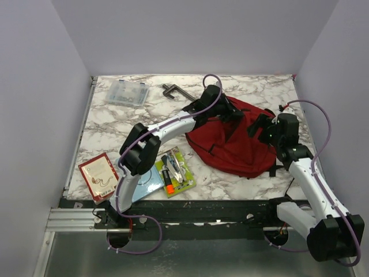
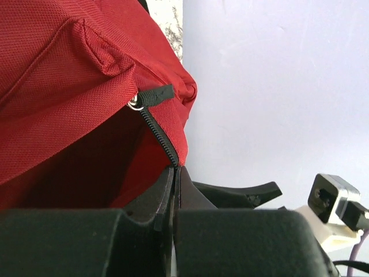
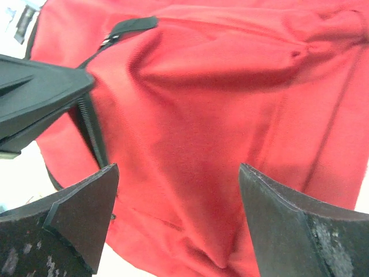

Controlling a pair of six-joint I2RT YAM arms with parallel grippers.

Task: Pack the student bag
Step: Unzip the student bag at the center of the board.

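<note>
Red student bag [image 1: 236, 147] clenched at its zip by left pincer [image 2: 174, 171], right pincer [image 3: 179, 176] spread wide, pen pack [image 1: 174, 172] nearby.

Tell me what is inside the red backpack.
Inside the student bag, the left wrist view shows only shadowed red fabric beside the zipper that the left tool pinches. No item shows; the deeper part is covered by the bag's own cloth.

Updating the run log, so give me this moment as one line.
left fingers: shut on zipper of student bag | right fingers: open over red fabric, holding nothing | bag: on table
</note>
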